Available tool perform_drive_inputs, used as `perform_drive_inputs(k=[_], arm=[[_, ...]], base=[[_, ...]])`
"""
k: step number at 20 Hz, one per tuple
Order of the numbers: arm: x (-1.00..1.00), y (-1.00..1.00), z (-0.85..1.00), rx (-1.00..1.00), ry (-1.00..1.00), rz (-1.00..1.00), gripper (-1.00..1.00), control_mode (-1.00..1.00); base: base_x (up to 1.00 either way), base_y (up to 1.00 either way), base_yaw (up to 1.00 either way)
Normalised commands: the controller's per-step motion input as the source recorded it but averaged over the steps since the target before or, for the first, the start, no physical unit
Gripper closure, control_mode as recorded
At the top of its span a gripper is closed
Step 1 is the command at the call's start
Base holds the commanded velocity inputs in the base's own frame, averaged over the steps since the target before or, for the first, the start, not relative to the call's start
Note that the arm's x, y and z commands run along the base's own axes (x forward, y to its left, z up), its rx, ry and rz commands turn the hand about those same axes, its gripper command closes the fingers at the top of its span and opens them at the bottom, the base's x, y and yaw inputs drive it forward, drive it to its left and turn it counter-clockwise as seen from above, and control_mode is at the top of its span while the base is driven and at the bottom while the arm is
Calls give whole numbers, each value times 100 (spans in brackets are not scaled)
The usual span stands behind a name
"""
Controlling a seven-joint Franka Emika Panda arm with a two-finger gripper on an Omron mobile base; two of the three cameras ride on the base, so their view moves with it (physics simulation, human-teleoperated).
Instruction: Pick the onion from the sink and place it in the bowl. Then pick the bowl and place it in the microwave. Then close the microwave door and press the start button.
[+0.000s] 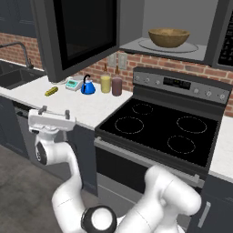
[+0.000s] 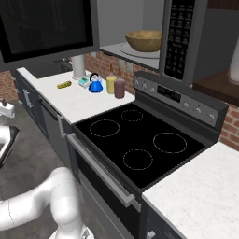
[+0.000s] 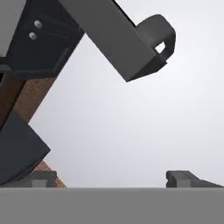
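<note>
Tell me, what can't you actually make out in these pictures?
- The onion: the wooden bowl sits in the microwave, but its rim hides the inside in both base views.
- The sink: cut off by the left base view's edge, its basin floor unseen.
- The microwave door: its top runs off the frame.
- The start button: keypad markings are too small.

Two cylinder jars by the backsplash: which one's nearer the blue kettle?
The yellow jar. It stands right beside the blue kettle; the dark maroon jar sits on its far side, toward the stove.
</note>
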Motion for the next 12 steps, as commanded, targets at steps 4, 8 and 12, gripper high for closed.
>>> perform_drive_inputs(k=[4, 8, 12], arm=[[0, -11, 1, 1, 28, 14, -100, -100], [5, 15, 0, 17, 20, 34, -100, -100], [6, 65, 9, 2, 16, 17, -100, -100]], base=[[0, 0, 0], [0, 0, 0], [0, 0, 0]])
